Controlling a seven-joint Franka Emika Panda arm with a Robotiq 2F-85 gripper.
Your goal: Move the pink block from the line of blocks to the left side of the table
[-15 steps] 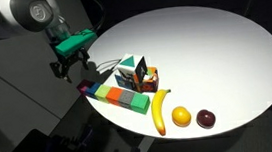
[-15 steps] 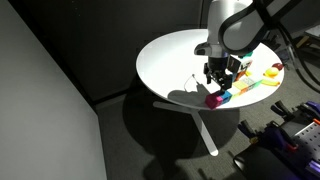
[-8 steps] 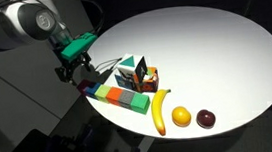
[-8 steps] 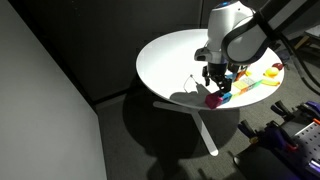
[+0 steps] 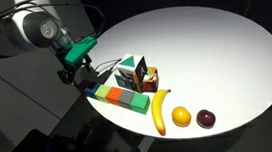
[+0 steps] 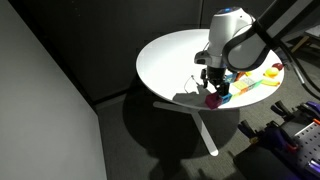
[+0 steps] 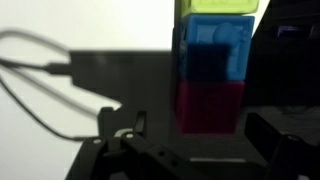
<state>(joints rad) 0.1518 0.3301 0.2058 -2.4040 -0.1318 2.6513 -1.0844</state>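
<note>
The pink block [image 5: 85,88] is the end block of a line of blocks [image 5: 120,99] near the table edge; it also shows in an exterior view [image 6: 213,100]. In the wrist view the pink block [image 7: 210,107] lies below a blue block [image 7: 215,55] and a green block [image 7: 217,6]. My gripper [image 5: 79,75] hangs just over the pink block, also seen in an exterior view [image 6: 212,86]. In the wrist view the gripper [image 7: 200,135] is open, with one finger [image 7: 272,132] on each side of the pink block and a gap to it.
A colourful box [image 5: 133,73] stands behind the line. A banana [image 5: 161,112], an orange ball [image 5: 181,116] and a dark plum [image 5: 206,118] lie near the front edge. The round white table [image 5: 204,49] has its edge right beside the pink block.
The gripper has come down and in toward the pink block. The blocks have not moved.
</note>
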